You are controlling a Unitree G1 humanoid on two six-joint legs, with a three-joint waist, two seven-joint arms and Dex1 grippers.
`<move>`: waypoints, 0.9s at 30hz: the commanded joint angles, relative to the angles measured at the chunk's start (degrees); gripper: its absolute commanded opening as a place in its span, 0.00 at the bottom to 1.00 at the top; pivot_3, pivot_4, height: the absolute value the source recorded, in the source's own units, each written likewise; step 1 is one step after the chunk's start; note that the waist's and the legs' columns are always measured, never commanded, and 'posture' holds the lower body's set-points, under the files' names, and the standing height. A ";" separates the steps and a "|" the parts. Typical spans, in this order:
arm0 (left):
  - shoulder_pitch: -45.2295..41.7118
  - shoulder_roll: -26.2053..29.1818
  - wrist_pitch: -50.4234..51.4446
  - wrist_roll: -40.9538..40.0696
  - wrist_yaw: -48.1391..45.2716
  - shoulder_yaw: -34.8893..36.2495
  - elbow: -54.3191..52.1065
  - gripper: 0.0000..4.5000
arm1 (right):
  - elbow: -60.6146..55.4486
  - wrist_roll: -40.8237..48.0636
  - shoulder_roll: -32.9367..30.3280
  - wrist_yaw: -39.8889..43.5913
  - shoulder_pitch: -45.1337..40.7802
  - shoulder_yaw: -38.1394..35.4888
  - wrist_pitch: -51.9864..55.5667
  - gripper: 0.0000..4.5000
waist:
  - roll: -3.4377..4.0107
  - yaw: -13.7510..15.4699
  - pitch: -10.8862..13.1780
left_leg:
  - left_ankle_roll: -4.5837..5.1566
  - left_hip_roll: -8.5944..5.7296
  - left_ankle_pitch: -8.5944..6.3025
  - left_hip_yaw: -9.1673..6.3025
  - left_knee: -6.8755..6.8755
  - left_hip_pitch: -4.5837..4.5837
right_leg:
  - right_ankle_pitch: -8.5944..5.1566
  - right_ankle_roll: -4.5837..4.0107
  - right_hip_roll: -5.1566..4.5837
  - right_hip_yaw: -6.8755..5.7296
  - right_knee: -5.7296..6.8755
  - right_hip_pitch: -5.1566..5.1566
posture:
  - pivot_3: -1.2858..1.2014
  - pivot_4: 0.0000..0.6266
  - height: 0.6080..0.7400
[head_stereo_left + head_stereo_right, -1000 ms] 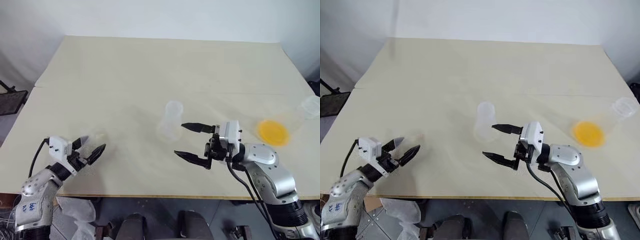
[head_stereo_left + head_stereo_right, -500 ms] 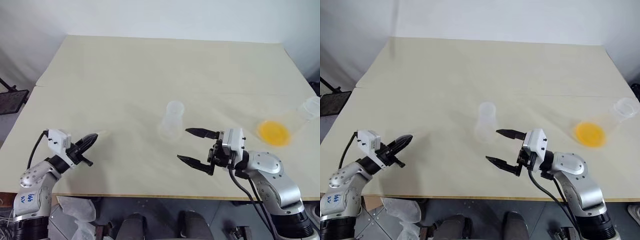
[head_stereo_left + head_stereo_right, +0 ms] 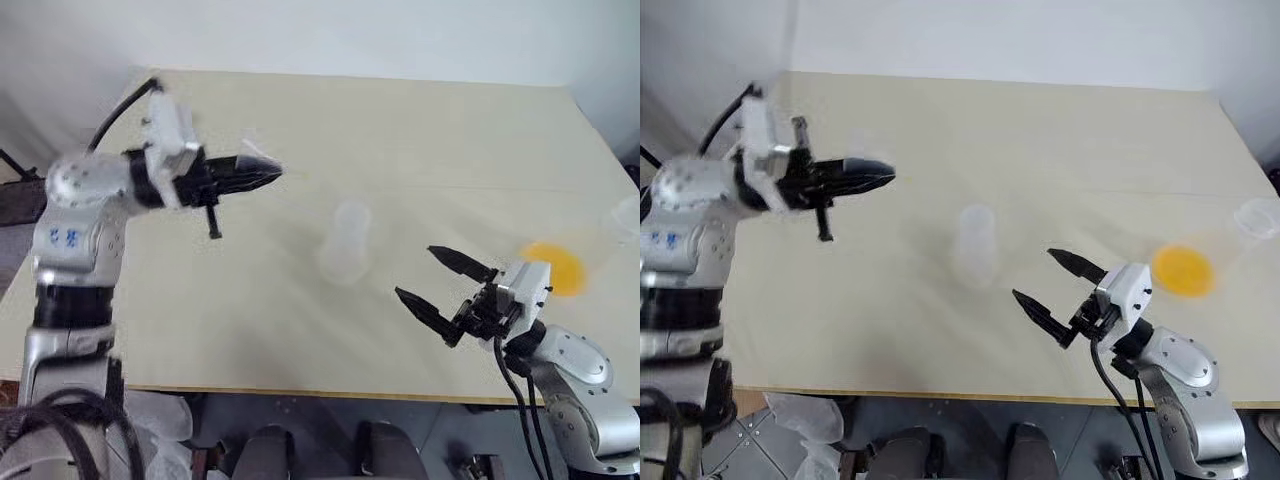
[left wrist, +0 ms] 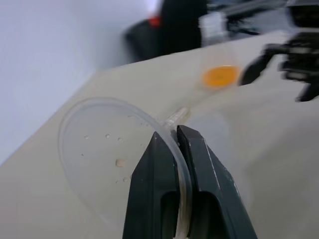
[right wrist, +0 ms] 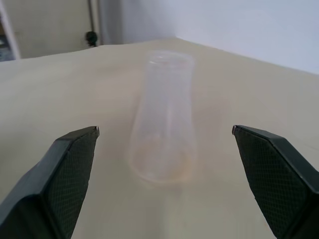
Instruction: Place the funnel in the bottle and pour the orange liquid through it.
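The left pincer (image 4: pixel 174 144) has clamped the clear funnel's (image 4: pixel 99 149) rim and lifted it off the worktop's (image 3: pixel 400 130) left edge toward the mid-worktop bottle (image 5: pixel 163 124). The right pincer (image 3: pixel 437 283) gapes empty beside it; orange liquid (image 3: pixel 555 268) waits near the right edge.

Clear thin plastic funnel (image 4: pixel 107 149), glossy and speckled with droplets, pinched at its rim between smooth matt black plastic fingers (image 4: pixel 202 164). Translucent, faintly frosted plastic flask-shaped bottle (image 5: pixel 164 129) at 12 o'clock from black fingertip pads (image 5: pixel 75 164) with cross-hatched texture. Matt, smooth cream tabletop (image 3: pixel 300 320); glossy silver arm shells (image 3: pixel 575 360).
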 commanded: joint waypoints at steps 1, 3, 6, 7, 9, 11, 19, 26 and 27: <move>-7.23 -0.17 -4.89 4.90 -9.73 -5.61 6.49 0.00 | -4.33 0.35 1.50 -3.15 1.58 -1.79 -1.83 1.00 | 0.03 -0.38 -0.02 | 0.00 0.00 0.00 0.02 0.00 0.01 | 0.00 0.00 0.00 0.01 0.00 0.00 | 0.52 0.24 1.00; -10.72 -1.78 -5.90 6.90 -11.35 -7.69 9.87 0.00 | -5.09 -0.28 2.04 -4.06 2.81 -1.59 -2.30 1.00 | 0.09 -0.89 -0.05 | 0.01 0.00 0.00 0.22 -0.11 0.14 | 0.00 0.00 -0.04 0.10 -0.01 -0.01 | 0.52 0.24 1.00; -14.10 -4.17 -6.63 10.46 -13.79 -11.59 11.74 0.00 | -6.19 -1.27 3.05 -5.62 4.12 -0.86 -3.01 1.00 | 0.08 -0.80 -0.03 | 0.00 0.07 0.00 0.19 -0.10 0.11 | 0.00 0.00 0.00 0.05 -0.01 -0.03 | 0.52 0.24 1.00; -14.59 -4.82 -7.15 11.78 -13.93 -12.58 12.11 0.00 | -6.60 -1.51 3.48 -6.25 4.33 -0.56 -3.18 1.00 | 0.08 -0.77 -0.03 | 0.01 0.08 0.00 0.18 -0.07 0.10 | 0.00 0.00 -0.01 0.05 0.00 -0.04 | 0.52 0.24 1.00; -15.18 -5.58 -8.04 14.12 -13.72 -13.98 12.77 0.00 | -7.29 -1.96 4.02 -7.11 4.75 -0.07 -3.40 1.00 | 0.08 -0.79 -0.03 | 0.01 0.07 0.00 0.18 -0.01 0.07 | 0.00 0.00 -0.01 0.09 0.00 -0.04 | 0.52 0.24 1.00; -15.74 -6.07 -8.86 16.03 -13.25 -14.90 13.73 0.00 | -7.89 -2.45 4.61 -7.88 5.35 0.26 -3.63 1.00 | 0.08 -0.76 -0.03 | 0.01 0.06 0.00 0.18 -0.01 0.08 | 0.00 0.00 -0.02 0.11 0.00 -0.04 | 0.52 0.24 1.00; -20.57 -9.49 -12.05 22.01 -12.30 -16.81 20.76 0.00 | -8.80 -3.64 5.38 -9.51 6.64 1.29 -4.51 1.00 | 0.07 -0.47 -0.03 | 0.02 0.04 -0.01 0.11 0.03 0.00 | 0.00 0.00 -0.03 0.07 -0.01 -0.04 | 0.52 0.24 1.00; -22.83 -12.14 -9.24 19.17 -15.05 -14.20 21.07 0.00 | -8.79 -4.11 5.60 -10.17 6.51 1.85 -5.04 1.00 | 0.07 -0.61 -0.02 | 0.02 0.05 -0.01 0.10 0.04 0.00 | 0.00 0.00 -0.03 0.05 -0.01 -0.04 | 0.52 0.24 1.00; -22.87 -11.93 -8.73 18.77 -15.71 -14.10 20.44 0.00 | -8.74 -4.19 5.65 -10.20 6.60 1.93 -5.11 1.00 | 0.07 -0.63 -0.03 | 0.02 0.06 -0.01 0.10 0.04 0.00 | 0.00 0.00 -0.03 0.06 -0.01 -0.04 | 0.52 0.24 1.00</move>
